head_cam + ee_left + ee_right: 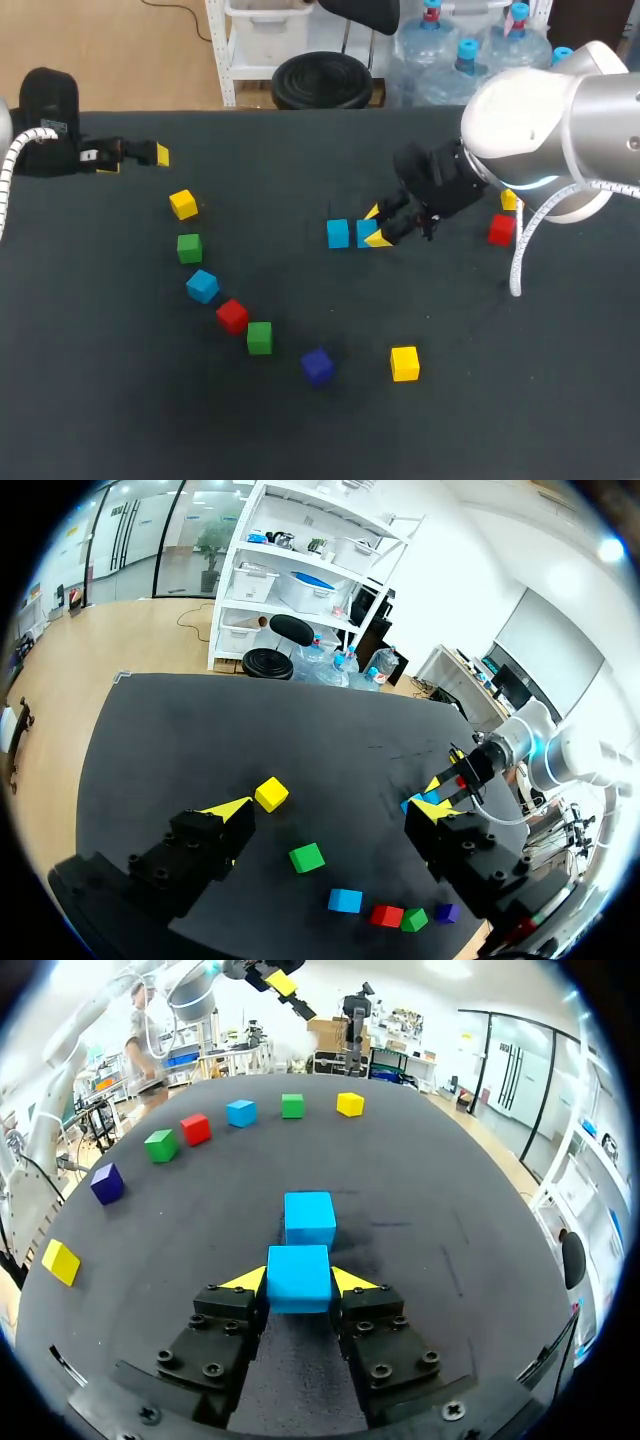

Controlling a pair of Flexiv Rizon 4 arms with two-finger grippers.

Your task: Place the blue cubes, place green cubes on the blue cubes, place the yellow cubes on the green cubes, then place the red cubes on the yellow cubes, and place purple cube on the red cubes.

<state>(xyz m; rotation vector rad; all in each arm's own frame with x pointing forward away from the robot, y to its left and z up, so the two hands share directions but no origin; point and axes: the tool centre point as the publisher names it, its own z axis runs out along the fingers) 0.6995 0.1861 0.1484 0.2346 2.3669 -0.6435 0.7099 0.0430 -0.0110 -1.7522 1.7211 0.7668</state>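
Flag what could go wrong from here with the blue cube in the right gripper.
1. The right gripper is shut on the held blue cube, which sits just right of the second blue cube. Any leftward drift could shove that one out of place.
2. The red cube lies right beside the right arm's hanging white cable. A swing of that arm might drag or knock it.

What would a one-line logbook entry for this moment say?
right gripper: shut on blue cube | second blue cube: just left of it | left gripper: open, empty | stacks: none yet
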